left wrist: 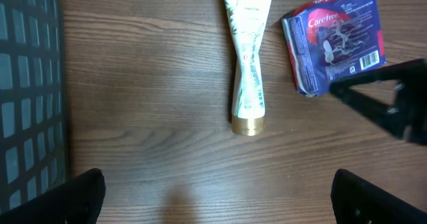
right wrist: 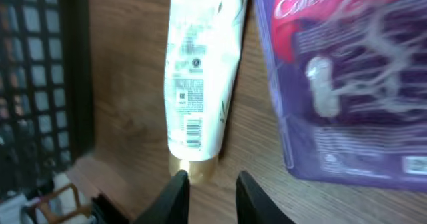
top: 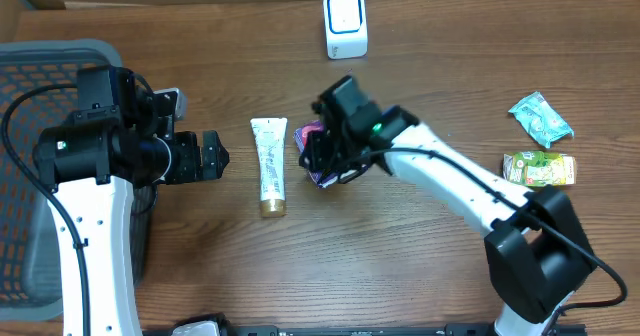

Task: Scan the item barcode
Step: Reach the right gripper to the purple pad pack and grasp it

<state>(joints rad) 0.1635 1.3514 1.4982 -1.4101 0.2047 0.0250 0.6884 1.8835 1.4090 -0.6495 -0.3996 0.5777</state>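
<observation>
L gripper [top: 214,157] wide open, empty, left of white tube [top: 268,164]. R gripper [right wrist: 212,184] fingers nearly together, holding nothing, just by Carefree pack [left wrist: 337,41].

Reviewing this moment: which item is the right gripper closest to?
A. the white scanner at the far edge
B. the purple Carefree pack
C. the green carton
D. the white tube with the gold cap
B: the overhead view shows the right gripper right at the purple Carefree pack, and that pack fills much of the right wrist view just ahead of the fingers.
</observation>
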